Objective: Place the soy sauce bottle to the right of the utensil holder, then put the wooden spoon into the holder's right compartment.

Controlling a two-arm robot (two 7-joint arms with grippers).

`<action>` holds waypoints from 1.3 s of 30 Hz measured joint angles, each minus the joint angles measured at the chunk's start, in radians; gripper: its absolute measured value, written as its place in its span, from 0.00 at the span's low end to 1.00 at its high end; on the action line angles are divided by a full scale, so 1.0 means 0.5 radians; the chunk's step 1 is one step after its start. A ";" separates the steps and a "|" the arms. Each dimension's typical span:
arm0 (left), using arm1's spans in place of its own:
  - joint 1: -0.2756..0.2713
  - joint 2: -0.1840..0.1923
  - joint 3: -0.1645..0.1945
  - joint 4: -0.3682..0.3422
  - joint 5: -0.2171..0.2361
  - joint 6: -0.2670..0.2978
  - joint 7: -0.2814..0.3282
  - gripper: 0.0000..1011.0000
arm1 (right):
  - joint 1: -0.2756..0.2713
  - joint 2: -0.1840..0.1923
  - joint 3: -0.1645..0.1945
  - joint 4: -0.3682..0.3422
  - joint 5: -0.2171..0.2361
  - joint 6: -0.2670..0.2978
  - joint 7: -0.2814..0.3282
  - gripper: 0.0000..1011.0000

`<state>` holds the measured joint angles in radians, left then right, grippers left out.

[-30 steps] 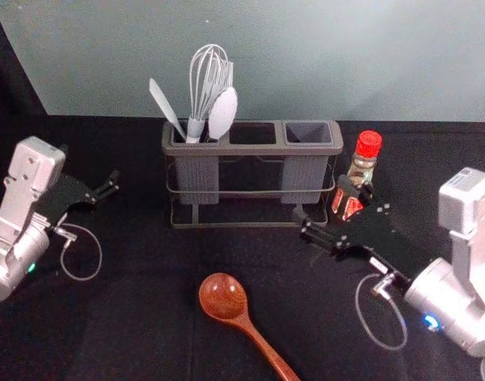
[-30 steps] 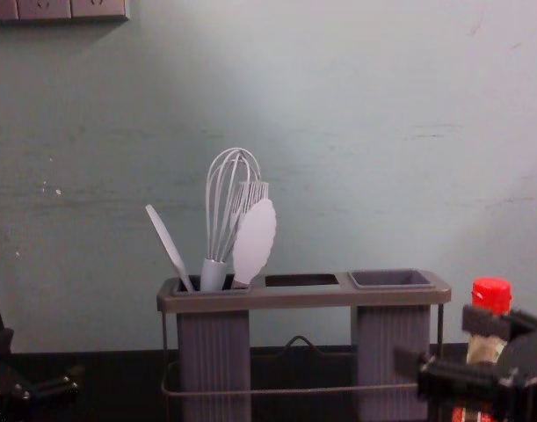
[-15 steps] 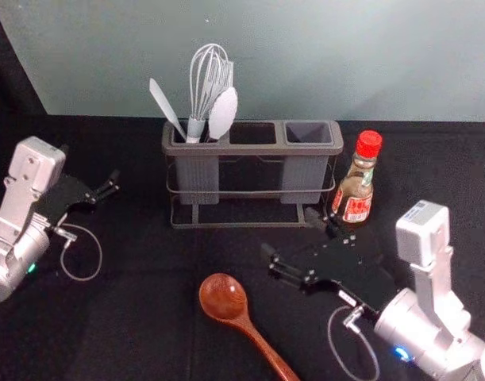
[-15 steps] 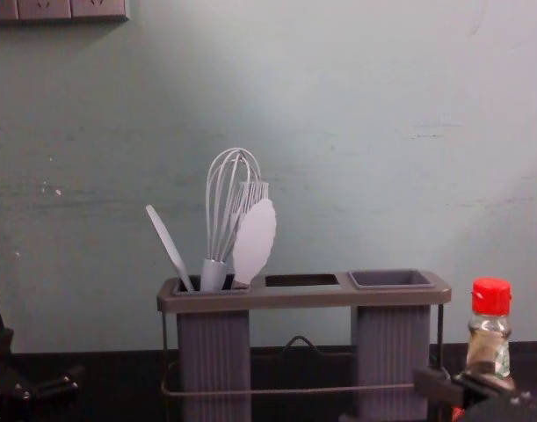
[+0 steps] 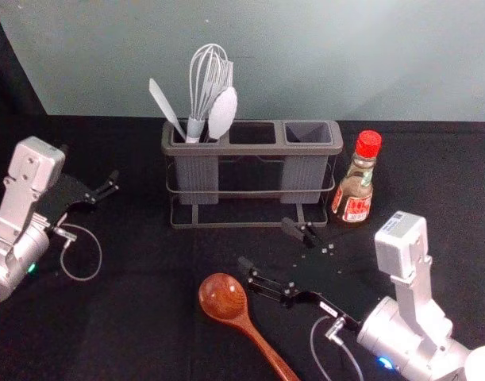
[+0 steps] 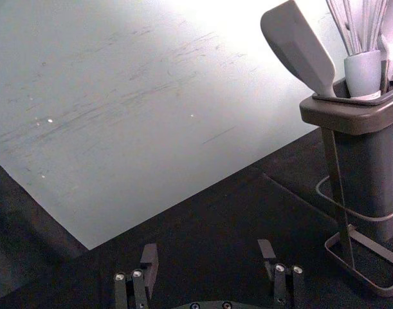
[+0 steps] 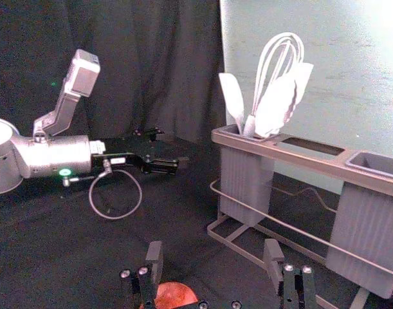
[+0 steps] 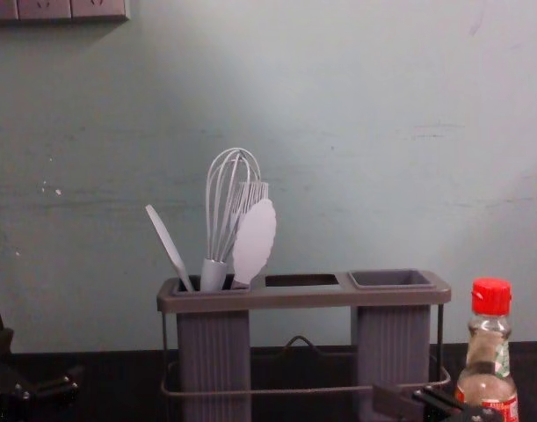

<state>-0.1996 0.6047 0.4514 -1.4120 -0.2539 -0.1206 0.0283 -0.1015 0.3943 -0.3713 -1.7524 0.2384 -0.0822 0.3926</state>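
The wooden spoon (image 5: 224,296) lies on the dark cloth in front of the utensil holder (image 5: 254,149), its handle running back toward the robot's right. Beside its bowl, the right gripper (image 5: 269,246) is empty and open; it would do best to line up across the handle and close squarely, leaving the end free to enter the right compartment (image 5: 309,133). The soy sauce bottle (image 5: 356,190) stands upright right of the holder. The left gripper (image 6: 208,250), open and empty, is parked at the left.
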 joint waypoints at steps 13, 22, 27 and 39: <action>0.000 0.000 0.000 0.000 0.000 0.000 0.000 1.00 | 0.021 -0.018 -0.044 0.003 -0.024 0.012 0.001 0.99; 0.000 0.000 0.000 0.000 0.000 0.000 0.000 1.00 | 0.019 -0.016 -0.042 0.003 -0.024 0.012 0.001 0.99; 0.000 0.000 0.000 0.000 0.000 0.000 0.000 1.00 | 0.019 -0.016 -0.041 0.003 -0.024 0.011 0.001 0.99; 0.000 0.000 0.000 0.000 0.000 0.000 0.000 1.00 | 0.023 -0.011 -0.049 -0.012 -0.026 0.069 0.000 0.99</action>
<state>-0.1995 0.6047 0.4514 -1.4120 -0.2539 -0.1206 0.0283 -0.0899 0.3887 -0.3956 -1.7584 0.2254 -0.0476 0.3925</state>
